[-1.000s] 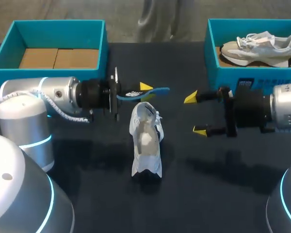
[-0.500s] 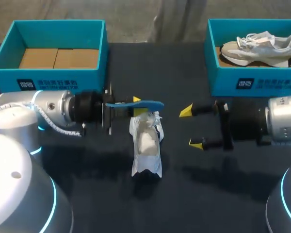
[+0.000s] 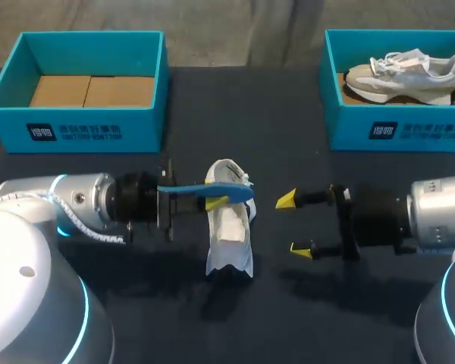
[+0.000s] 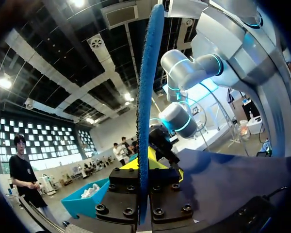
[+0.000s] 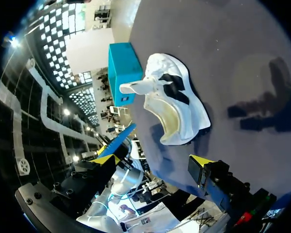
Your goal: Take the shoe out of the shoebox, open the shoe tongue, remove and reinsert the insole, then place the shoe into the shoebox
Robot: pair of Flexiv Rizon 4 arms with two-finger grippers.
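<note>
The left end effector [image 3: 214, 200] is clenched on a blue insole [image 3: 239, 191], holding it on edge just above the white shoe [image 3: 229, 231] at the middle of the dark desk [image 3: 273, 114]. The insole's free end reaches across the shoe's laced forepart. The shoe stands on its sole with its opening facing up, outside both boxes and between the two arms.

The right end effector [image 3: 294, 224] sits just beside the shoe on the opposite side. Its yellow-tipped fingers are spread wide with nothing between them.

At the far side of the desk stand two teal shoeboxes, well apart. The left shoebox [image 3: 148, 129] shows only a brown cardboard floor. The right shoebox [image 3: 349, 129] holds a grey sneaker [image 3: 402, 76] lying on its side. Each box carries a dark label on its front wall, with a white square mark and white print, one on the left [image 3: 74, 133] and one on the right [image 3: 418, 130].

From the left wrist, the insole [image 4: 145, 111] appears edge-on, pinched between the two black finger blocks and rising ahead of them.

From the right wrist, the shoe [image 5: 172, 104] lies ahead of the released end effector [image 5: 153, 160], its tongue pulled up and away from the opening and a pale lining visible inside. The insole [image 5: 119, 141] shows beside it, and a teal box [image 5: 123, 73] stands beyond.
</note>
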